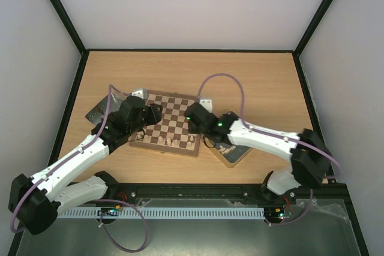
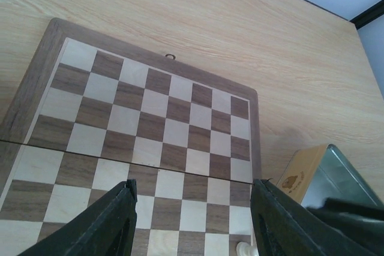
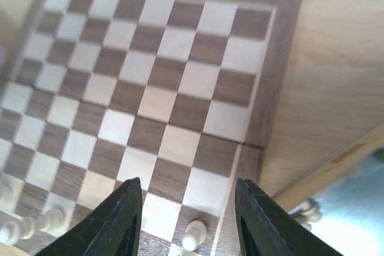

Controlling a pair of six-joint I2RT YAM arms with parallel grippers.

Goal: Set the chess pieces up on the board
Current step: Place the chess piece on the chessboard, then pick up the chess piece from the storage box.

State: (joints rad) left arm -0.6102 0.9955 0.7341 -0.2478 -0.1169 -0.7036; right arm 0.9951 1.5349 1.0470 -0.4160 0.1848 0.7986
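Note:
The wooden chessboard [image 1: 170,122] lies mid-table, also in the left wrist view [image 2: 150,118] and right wrist view [image 3: 150,76]. My left gripper [image 1: 153,113] hovers open over its left side, jaws wide and empty [image 2: 192,208]. My right gripper [image 1: 191,117] hovers open over its right side [image 3: 187,208]. A pale piece [image 3: 193,234] stands on a right-edge square between the right jaws, apart from them. More pale pieces [image 3: 27,225] stand along the near row; one shows in the left wrist view [image 2: 243,249]. No dark pieces show.
A gold square tin [image 1: 235,151] lies right of the board, also in the left wrist view [image 2: 321,175], with pale pieces [image 3: 309,209] inside. A small grey tray [image 1: 99,110] lies left of the board. Black frame posts [image 1: 66,22] edge the table.

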